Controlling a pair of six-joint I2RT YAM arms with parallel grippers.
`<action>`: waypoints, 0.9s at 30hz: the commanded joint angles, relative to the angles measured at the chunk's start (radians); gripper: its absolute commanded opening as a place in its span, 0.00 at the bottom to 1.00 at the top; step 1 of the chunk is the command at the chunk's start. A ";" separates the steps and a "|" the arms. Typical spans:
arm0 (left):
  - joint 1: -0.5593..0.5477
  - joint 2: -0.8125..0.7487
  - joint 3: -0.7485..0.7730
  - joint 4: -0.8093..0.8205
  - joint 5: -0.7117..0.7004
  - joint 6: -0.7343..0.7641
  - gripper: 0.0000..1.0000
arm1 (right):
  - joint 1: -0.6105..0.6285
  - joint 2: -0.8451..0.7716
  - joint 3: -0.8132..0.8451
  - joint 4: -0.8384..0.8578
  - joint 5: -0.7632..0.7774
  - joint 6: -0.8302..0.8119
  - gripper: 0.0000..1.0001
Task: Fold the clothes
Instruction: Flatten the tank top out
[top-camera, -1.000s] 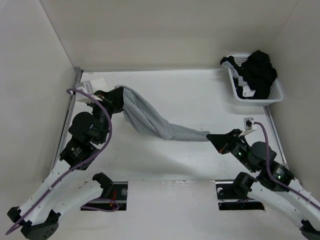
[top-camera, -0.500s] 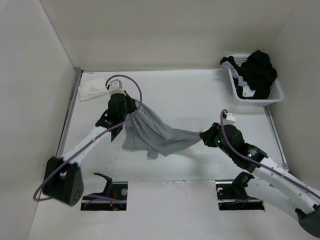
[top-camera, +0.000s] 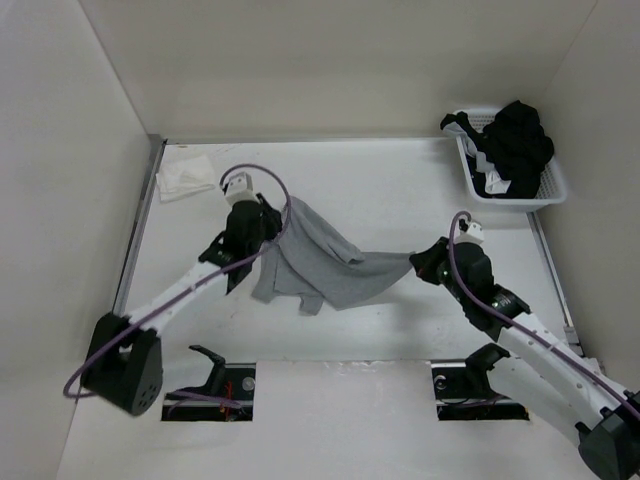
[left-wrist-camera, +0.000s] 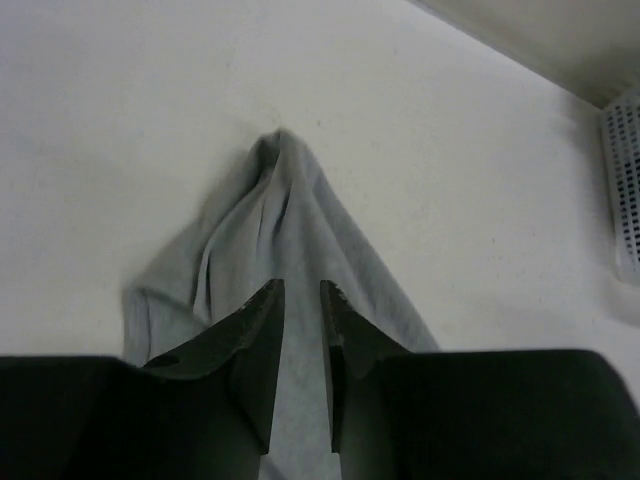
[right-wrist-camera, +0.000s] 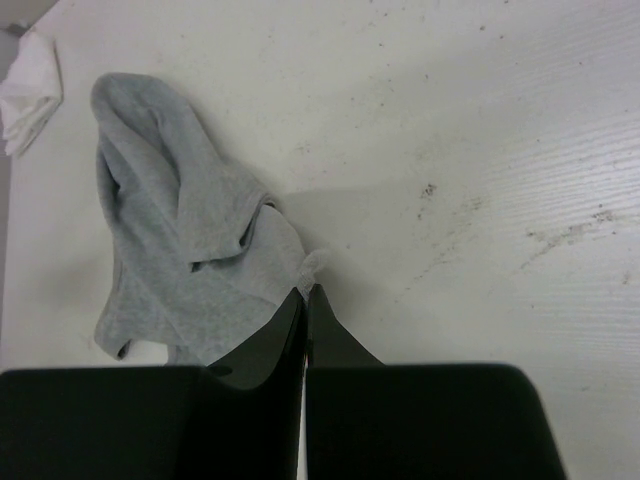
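The clothes, one light grey knit top (top-camera: 325, 268), are draped loosely over the white table between my two arms. My left gripper (top-camera: 278, 222) hangs over the top's upper left end. In the left wrist view its jaws (left-wrist-camera: 300, 292) stand apart, open, with the grey fabric (left-wrist-camera: 290, 210) lying beneath and showing through the gap. My right gripper (top-camera: 415, 262) is at the top's right corner. The right wrist view shows this gripper (right-wrist-camera: 307, 292) shut on a small pinch of the grey top (right-wrist-camera: 180, 250), a tuft poking out past the tips.
A white basket (top-camera: 548, 190) with black-and-white garments (top-camera: 512, 145) stands at the back right, its edge also in the left wrist view (left-wrist-camera: 625, 190). A small white cloth (top-camera: 185, 180) lies at the back left, seen too in the right wrist view (right-wrist-camera: 30, 90). Walls enclose the table.
The left gripper has carried its end of the top toward the middle and its jaws have parted. The stretched top has slackened into loose folds. The right gripper has kept its pinch.
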 joint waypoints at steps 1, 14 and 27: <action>-0.057 -0.163 -0.197 -0.078 -0.061 -0.082 0.15 | -0.008 -0.015 -0.028 0.100 -0.036 0.000 0.00; -0.202 -0.297 -0.411 -0.172 -0.027 -0.226 0.13 | 0.015 -0.033 -0.091 0.140 -0.052 0.015 0.00; -0.186 -0.344 -0.466 -0.133 -0.045 -0.225 0.28 | 0.027 -0.053 -0.108 0.131 -0.054 0.026 0.00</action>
